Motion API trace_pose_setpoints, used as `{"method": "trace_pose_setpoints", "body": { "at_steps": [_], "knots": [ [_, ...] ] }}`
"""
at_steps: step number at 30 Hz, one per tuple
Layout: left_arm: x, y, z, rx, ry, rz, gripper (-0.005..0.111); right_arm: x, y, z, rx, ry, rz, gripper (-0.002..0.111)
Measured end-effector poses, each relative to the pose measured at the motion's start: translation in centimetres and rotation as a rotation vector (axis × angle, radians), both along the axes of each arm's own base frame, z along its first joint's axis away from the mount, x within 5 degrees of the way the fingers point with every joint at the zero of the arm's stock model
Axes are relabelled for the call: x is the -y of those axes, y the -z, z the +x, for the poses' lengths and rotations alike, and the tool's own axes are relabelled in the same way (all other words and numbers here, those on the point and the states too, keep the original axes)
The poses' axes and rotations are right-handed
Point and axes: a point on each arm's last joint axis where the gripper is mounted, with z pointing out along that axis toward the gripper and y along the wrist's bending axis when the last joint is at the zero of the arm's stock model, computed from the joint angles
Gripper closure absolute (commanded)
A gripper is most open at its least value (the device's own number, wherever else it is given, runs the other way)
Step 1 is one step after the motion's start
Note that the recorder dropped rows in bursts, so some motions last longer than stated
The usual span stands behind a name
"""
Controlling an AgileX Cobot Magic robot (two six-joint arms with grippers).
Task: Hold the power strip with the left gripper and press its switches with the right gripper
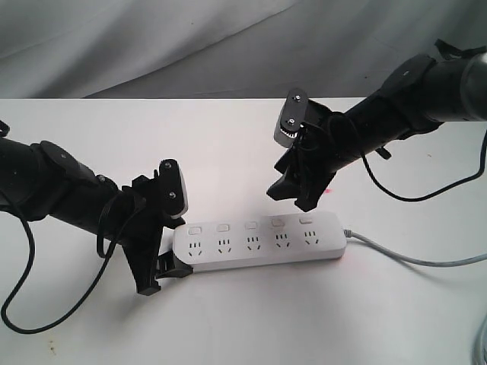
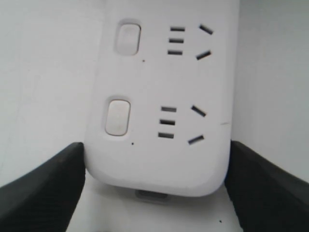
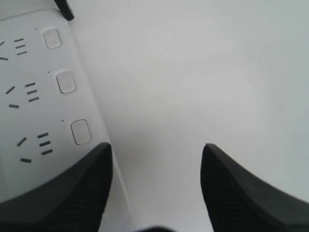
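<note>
White table (image 1: 228, 334) up front carries only the left arm's loose black cable (image 1: 19, 304). Next back, the power strip (image 1: 259, 247) lies flat across the view, with its grey cord (image 1: 411, 258) leaving the right end. The left gripper (image 2: 157, 145) straddles the strip's left end. Its jaws are wide and both fingers (image 2: 43, 188) look tight against the long sides in the wrist view, so I read that as a grip. Behind it, the right gripper (image 1: 289, 198) hangs over the strip's back edge, toward the cord end of the switches (image 1: 250, 226), jaws spread and holding nothing. Risks: it sits off the button row, so a straight drop likely lands on the rim or the table. A hard press that far from the held end could pivot or tip the strip. Can't tell which switches are on. The cord runs out of frame, and left pad contact is hidden from outside.
</note>
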Motion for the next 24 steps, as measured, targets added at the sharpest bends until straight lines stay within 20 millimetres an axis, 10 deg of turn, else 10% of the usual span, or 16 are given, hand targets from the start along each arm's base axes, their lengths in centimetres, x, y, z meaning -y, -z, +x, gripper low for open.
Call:
{"method": "trace_pose_setpoints", "body": {
  "at_steps": [24],
  "knots": [
    [0.0,0.0,0.0,0.000,0.000,0.000,0.051,0.1,2.9,0.0,-0.073,-0.014,-0.029,0.057]
  ]
}}
